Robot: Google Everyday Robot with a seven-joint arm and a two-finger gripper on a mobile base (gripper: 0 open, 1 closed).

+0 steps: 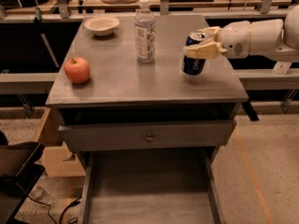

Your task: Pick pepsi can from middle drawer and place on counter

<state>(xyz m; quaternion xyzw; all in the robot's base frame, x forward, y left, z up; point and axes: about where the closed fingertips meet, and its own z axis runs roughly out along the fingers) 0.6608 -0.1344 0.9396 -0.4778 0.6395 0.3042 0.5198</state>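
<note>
Over the grey desk's [117, 85] right side, the hand [197, 43] pinches the upright pepsi can [192, 65] at or just above the surface, clear of the open middle drawer [149, 199]. This looks like the placing step: next, settle it flat, loosen the grip and back off without tipping it.

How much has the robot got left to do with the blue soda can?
Nearly finished. Done: the pepsi can is out of the middle drawer, whose open tray shows only bare floor. In hand: the gripper has its jaws clamped on the can at the right side of the counter; I cannot tell if it touches down. Left: rest it there, open the jaws, and pull away.
</note>
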